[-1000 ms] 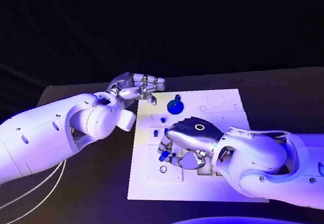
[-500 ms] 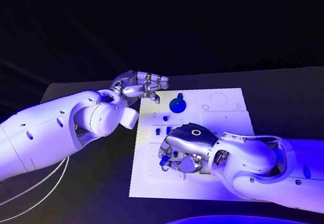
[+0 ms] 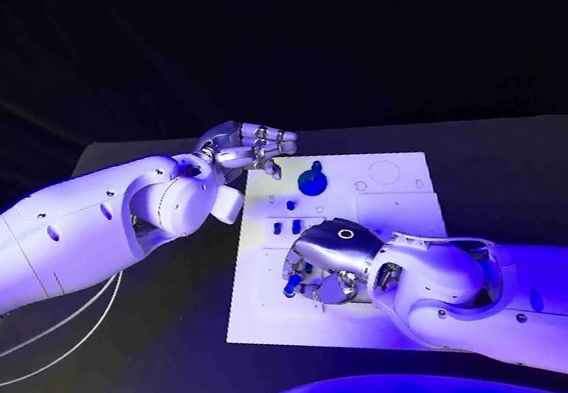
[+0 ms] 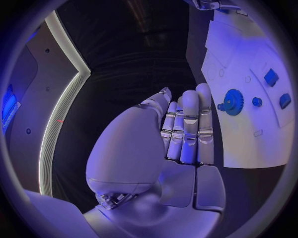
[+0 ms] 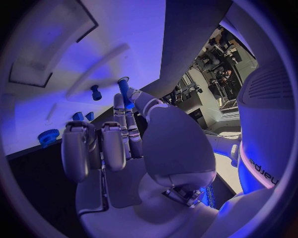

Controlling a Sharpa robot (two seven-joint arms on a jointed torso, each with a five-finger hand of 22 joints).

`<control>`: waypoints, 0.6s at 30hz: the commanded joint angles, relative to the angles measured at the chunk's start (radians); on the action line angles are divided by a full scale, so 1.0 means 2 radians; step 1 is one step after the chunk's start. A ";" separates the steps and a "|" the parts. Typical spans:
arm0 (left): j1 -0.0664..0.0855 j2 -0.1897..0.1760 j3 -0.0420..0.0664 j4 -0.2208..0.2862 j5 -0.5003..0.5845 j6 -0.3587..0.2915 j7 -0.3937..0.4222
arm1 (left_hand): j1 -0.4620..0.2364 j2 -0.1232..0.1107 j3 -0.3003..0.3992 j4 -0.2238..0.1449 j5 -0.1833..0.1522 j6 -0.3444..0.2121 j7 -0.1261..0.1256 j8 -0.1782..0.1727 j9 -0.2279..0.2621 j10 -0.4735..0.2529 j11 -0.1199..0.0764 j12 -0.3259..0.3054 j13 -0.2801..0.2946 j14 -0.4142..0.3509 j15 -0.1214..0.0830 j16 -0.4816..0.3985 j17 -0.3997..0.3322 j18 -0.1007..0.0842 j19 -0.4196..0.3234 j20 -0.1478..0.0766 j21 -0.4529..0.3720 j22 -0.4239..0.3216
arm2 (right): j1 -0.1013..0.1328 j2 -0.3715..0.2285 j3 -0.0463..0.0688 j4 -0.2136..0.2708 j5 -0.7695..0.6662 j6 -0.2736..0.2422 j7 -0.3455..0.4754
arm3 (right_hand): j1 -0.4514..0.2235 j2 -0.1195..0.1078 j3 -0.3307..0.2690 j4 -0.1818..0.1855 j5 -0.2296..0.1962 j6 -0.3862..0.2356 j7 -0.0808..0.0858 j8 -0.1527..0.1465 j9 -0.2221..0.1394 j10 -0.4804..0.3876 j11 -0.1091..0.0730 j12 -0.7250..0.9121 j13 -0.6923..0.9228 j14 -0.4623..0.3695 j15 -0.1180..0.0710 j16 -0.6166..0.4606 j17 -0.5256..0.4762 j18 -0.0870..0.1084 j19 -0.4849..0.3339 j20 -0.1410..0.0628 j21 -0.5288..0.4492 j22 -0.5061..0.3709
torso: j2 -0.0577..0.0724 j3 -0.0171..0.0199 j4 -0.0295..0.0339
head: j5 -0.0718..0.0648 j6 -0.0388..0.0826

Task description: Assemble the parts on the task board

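The right robot hand (image 3: 326,259) pinches a blue peg (image 5: 124,90) over the task board (image 3: 400,206) (mid-table); the left robot hand (image 3: 250,148) hovers empty, fingers straight, by the board's far corner

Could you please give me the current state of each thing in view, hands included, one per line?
task board: lying flat on the black table.
blue gear: standing on the board near its far edge, untouched.
small blue parts: on the board, mid-way, free of both hands.
blue peg: pinched by the right hand.
left hand: holds nothing, hovering at the board's far left corner.
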 commanded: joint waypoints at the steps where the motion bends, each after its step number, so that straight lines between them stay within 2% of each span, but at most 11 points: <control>1: 0.000 0.001 0.000 0.001 0.001 0.009 0.000 | 0.000 0.003 0.000 -0.003 -0.001 -0.003 0.002 0.002 0.000 -0.005 0.000 0.003 0.001 -0.002 0.001 -0.002 -0.001 0.003 0.001 0.002 -0.003 -0.001 | -0.001 0.000 0.000 -0.001 -0.003 0.019 -0.001 | -0.002 0.001 0.002 0.000 0.001 0.002 0.000 0.002 0.001 0.004 0.000 0.000 0.000 0.029 -0.003 0.002 0.015 -0.007 0.030 -0.002 0.000 0.103 | 0.000 -0.0003 0.0003 | 0.000 -0.001; 14: 0.000 0.001 0.000 0.000 0.001 0.009 0.000 | 0.000 0.003 0.000 -0.003 -0.001 -0.003 0.002 0.002 0.000 -0.005 0.000 0.003 0.001 -0.002 0.001 -0.002 -0.001 0.003 0.001 0.002 -0.003 -0.001 | -0.001 0.006 -0.001 -0.005 -0.005 0.032 -0.007 | -0.003 0.001 0.002 0.001 0.002 0.001 0.001 0.001 0.001 0.003 0.000 0.000 0.000 0.028 -0.003 0.001 0.013 -0.007 0.030 -0.002 -0.001 0.103 | 0.000 -0.0004 0.0002 | -0.001 -0.002; 18: 0.000 0.001 0.000 0.000 0.001 0.010 0.000 | 0.000 0.003 0.000 -0.003 -0.001 -0.003 0.002 0.002 0.000 -0.005 0.000 0.003 0.001 -0.002 0.001 -0.002 -0.001 0.003 0.001 0.002 -0.003 -0.001 | -0.001 0.010 -0.002 -0.007 -0.005 0.029 -0.007 | -0.006 -0.001 0.003 0.002 0.002 -0.019 0.008 -0.011 -0.002 -0.006 0.006 -0.008 -0.003 0.028 0.001 0.000 0.011 -0.006 0.028 0.000 -0.006 0.101 | 0.000 -0.0003 0.0004 | -0.001 -0.002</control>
